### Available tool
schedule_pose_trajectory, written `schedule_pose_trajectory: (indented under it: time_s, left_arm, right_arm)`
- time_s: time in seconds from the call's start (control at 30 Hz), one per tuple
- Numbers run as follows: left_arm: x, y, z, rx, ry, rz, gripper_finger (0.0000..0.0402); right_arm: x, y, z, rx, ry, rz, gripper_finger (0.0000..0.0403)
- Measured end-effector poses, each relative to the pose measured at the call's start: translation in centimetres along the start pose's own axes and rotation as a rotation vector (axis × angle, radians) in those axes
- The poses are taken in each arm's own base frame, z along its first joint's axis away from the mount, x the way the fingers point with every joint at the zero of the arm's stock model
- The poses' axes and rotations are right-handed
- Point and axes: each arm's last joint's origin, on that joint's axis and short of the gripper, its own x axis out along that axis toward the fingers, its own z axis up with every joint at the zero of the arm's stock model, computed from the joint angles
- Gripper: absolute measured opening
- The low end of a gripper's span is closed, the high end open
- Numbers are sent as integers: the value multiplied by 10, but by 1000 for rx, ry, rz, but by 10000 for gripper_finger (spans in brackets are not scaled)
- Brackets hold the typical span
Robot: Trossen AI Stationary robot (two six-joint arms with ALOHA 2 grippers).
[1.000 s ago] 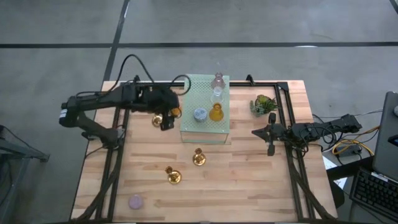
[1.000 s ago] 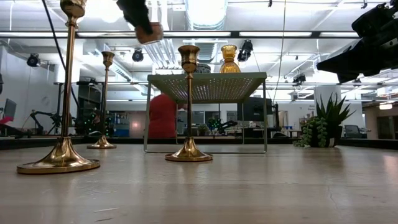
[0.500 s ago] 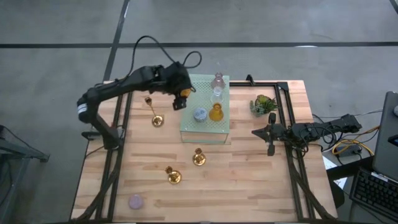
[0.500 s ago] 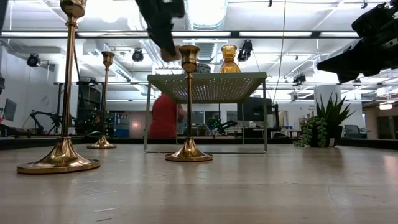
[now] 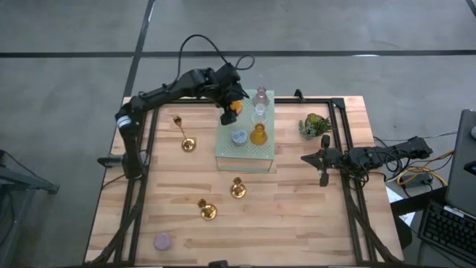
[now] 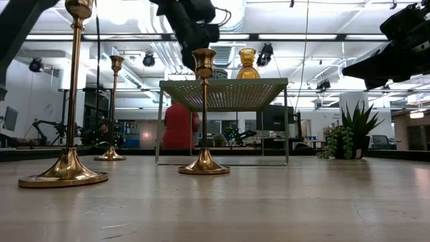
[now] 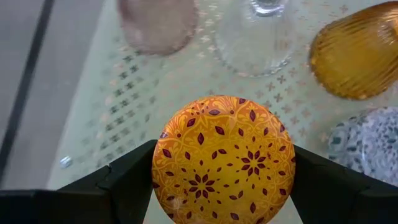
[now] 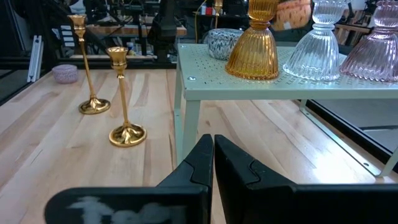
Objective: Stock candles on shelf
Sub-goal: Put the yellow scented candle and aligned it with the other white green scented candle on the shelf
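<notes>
Left wrist view: orange candle (image 7: 224, 159) face-up, clamped.

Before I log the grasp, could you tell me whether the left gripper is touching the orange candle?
Touching: in the left wrist view the left gripper's fingers press both sides of the orange candle.

On the shelf (image 5: 245, 152), the far end is crowded: a pink holder (image 5: 261, 96), a clear holder (image 5: 259, 112), an amber holder (image 5: 258, 135) and a speckled candle (image 5: 239, 137) stand close together, with the left hand (image 5: 230, 110) holding an orange candle (image 5: 235, 106) over the far left corner. The shelf's near end is bare. On the bench (image 5: 297, 216), two brass candlesticks (image 5: 237, 187) break the near-left area and a third stands left of the shelf; the near-right part lies open.
</notes>
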Motion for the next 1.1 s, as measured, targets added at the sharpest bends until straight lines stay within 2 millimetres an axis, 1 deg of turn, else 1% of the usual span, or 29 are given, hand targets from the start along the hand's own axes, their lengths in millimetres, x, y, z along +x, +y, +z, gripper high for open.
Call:
schedule_pose_trajectory:
  time_s: [0.13, 0.5, 0.67, 0.87, 1.1]
  left_arm:
    - [13, -1, 0, 5, 24, -18, 314]
    - [14, -5, 1, -20, -2, -83, 314]
    - [20, -8, -1, -23, 9, -94, 314]
    - [31, -10, -9, -41, 47, -104, 314]
    - [32, -9, -7, -43, 25, -98, 314]
  right_arm:
    - [0, 0, 0, 0, 0, 0, 8]
    - [0, 0, 0, 2, 0, 0, 8]
    - [0, 0, 0, 0, 0, 0, 8]
    - [0, 0, 0, 1, 0, 0, 8]
    - [0, 0, 0, 0, 0, 0, 8]
